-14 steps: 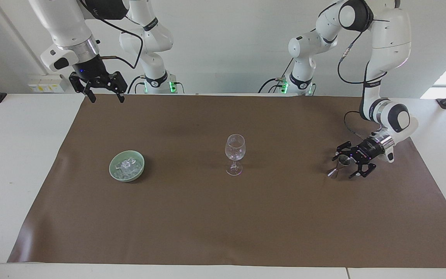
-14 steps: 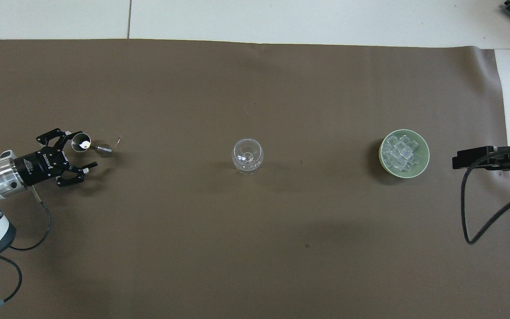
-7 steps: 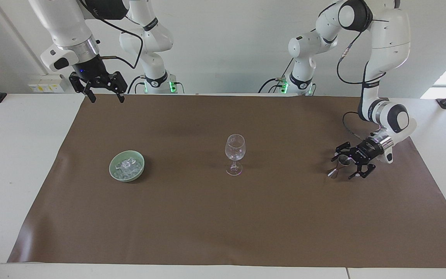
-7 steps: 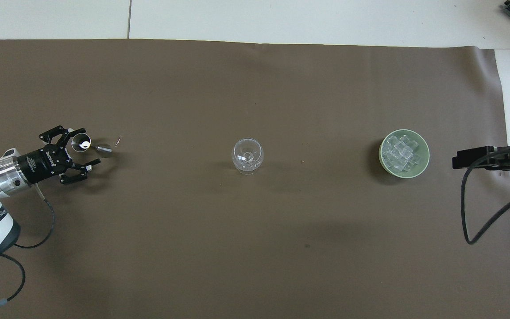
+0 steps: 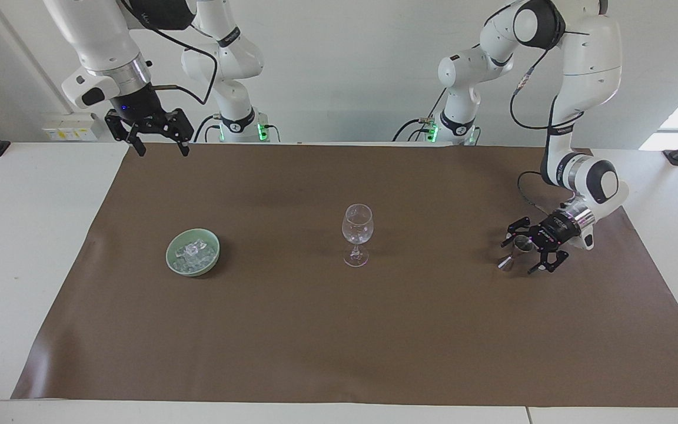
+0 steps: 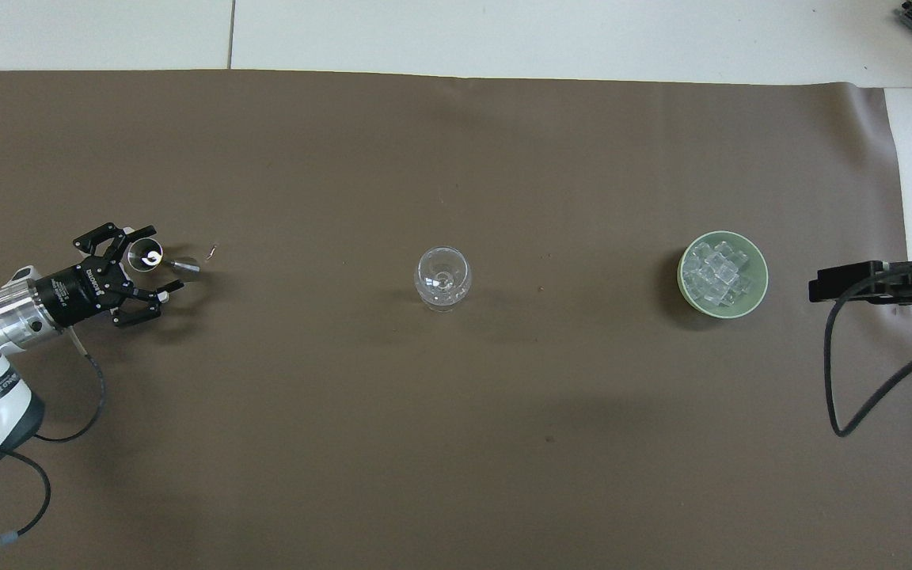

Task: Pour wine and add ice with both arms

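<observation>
Left gripper [image 5: 521, 254] sits low, jaws spread wide around a small silver metal measuring cup [image 5: 521, 243] on the brown mat toward the left arm's end of the table. The job here, I reckon: centre the cup between the fingers, close gently, keep it upright. The cup's rim lies just inside the jaws, its narrow foot poking out toward the clear stemmed wine glass [image 5: 357, 233] mid-mat. Right gripper [image 5: 158, 147] waits up high, open and empty; the clear glassy ice [image 5: 193, 251] sits in its pale green bowl [image 5: 173, 261], well apart below.
</observation>
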You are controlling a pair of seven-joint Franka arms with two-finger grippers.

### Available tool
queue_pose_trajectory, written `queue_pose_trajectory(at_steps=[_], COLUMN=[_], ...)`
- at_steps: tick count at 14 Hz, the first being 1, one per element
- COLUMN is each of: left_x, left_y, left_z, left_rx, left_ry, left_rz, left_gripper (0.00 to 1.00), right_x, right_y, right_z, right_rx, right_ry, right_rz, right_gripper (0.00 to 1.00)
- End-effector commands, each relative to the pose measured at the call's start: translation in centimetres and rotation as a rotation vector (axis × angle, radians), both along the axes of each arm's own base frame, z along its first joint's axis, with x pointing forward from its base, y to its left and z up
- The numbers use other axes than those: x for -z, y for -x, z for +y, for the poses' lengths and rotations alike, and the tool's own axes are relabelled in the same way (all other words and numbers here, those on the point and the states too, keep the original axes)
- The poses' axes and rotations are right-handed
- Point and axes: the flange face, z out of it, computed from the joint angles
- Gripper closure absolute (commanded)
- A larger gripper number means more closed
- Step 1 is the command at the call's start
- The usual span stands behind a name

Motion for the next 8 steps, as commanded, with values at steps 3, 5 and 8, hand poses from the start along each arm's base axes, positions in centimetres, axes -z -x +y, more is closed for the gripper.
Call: queue_pose_trajectory(at_steps=[3,5,8], left_x=[0.73,0.87,1.18], left_y=[0.71,0.89,1.35], left_z=[-0.30,-0.35,-0.33], left_rx=[-0.019,-0.036,-0.058], left_ry=[0.022,0.035,0.049], left_rz=[0.000,0.001,0.010], left_gripper=[0.00,0.00,0.00], right_x=[-0.03,-0.03,0.04], right_y=[0.64,0.64,0.65], right_z=[0.01,0.01,0.01], right_rx=[-0.007,-0.007,-0.007], right_ry=[0.006,0.006,0.006], right_rz=[-0.003,-0.003,-0.002], right_gripper=[0.00,0.00,0.00])
